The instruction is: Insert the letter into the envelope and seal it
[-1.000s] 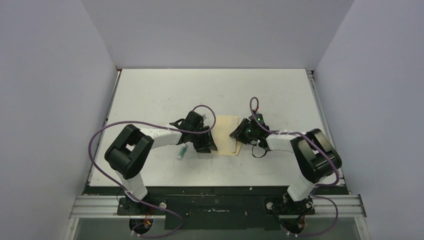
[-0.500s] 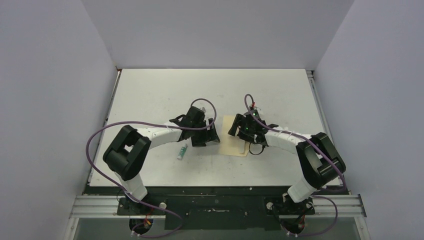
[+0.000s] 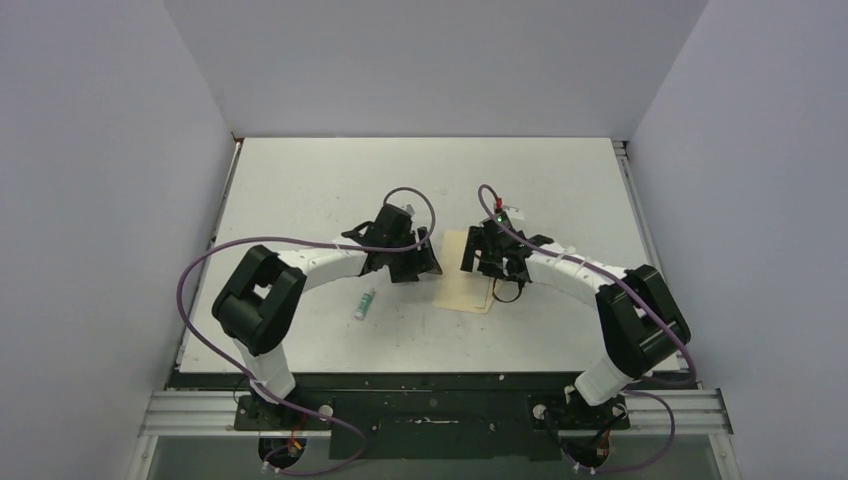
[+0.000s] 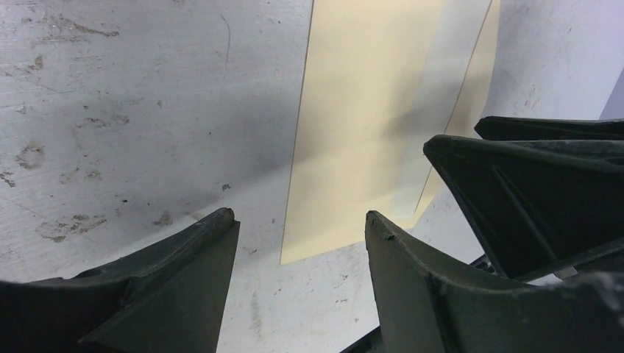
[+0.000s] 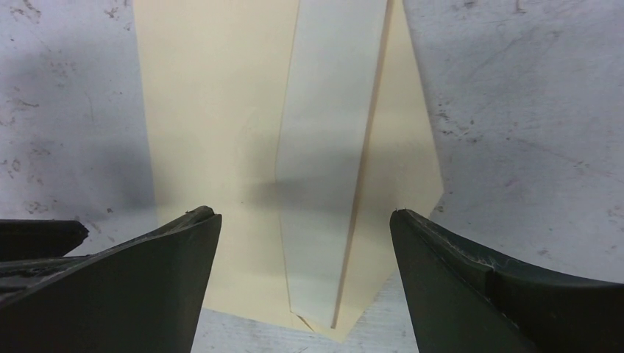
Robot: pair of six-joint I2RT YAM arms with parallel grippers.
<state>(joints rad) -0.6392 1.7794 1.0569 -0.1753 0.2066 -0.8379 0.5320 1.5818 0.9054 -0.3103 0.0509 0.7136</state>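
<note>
The pale tan envelope point(image 3: 465, 286) lies flat on the table between my two grippers. In the right wrist view the envelope point(image 5: 221, 110) shows a pale glossy strip point(image 5: 331, 132) running along its folded flap. The letter is hidden; no dark-bordered sheet shows in any view. My left gripper point(image 3: 424, 262) hangs open just above the envelope's near corner point(image 4: 309, 246), with nothing between its fingers point(image 4: 199, 250). My right gripper point(image 3: 472, 258) stands wide open over the envelope's flap end point(image 5: 346, 323), holding nothing.
A small green and white tube point(image 3: 364, 303) lies on the table left of the envelope, near the left arm. The worn white table point(image 3: 330, 180) is walled on three sides. The right gripper's black fingers point(image 4: 515, 191) show in the left wrist view.
Both grippers have opened and let go of the envelope. Both have lifted slightly, and the envelope now lies flat between them.
</note>
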